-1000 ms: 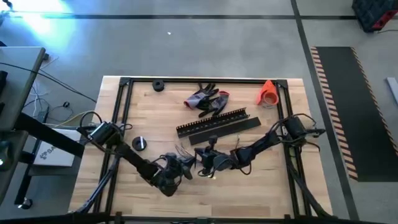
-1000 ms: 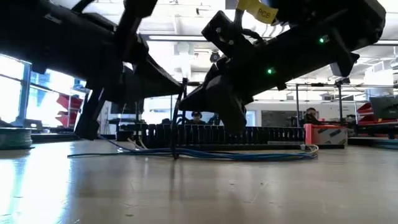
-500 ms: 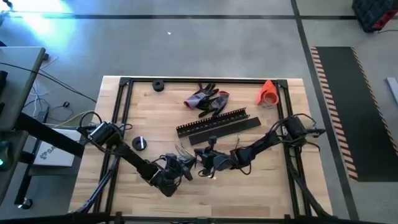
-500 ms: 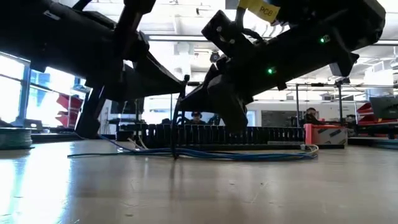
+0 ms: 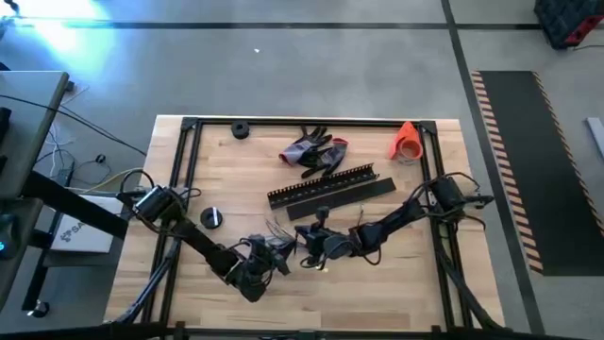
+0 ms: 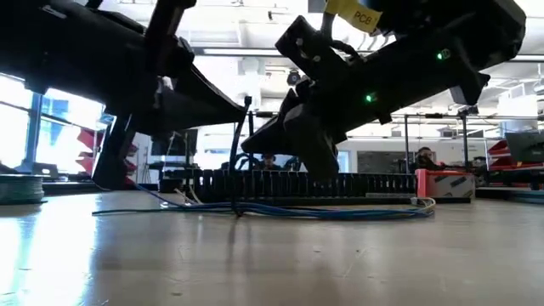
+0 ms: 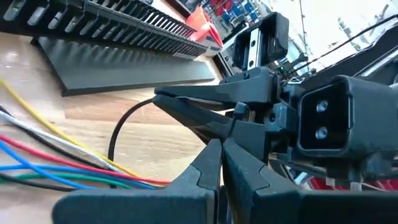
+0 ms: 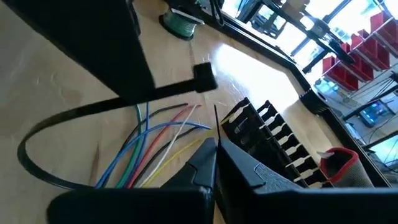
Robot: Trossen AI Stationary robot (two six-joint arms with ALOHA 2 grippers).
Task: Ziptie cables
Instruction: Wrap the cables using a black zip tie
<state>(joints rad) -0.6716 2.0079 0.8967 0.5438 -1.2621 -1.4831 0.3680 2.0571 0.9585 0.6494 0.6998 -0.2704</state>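
Right wrist view: zip tie (image 8: 74, 118) is looping the cables (image 8: 155, 146); both grippers' fingers are pinching it—pull the tail straight, steadily.

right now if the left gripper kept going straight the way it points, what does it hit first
Most likely the right gripper: in the left wrist view its dark fingers cross right ahead of the left gripper, tip to tip. Depth is unclear, but nothing else shows between them.
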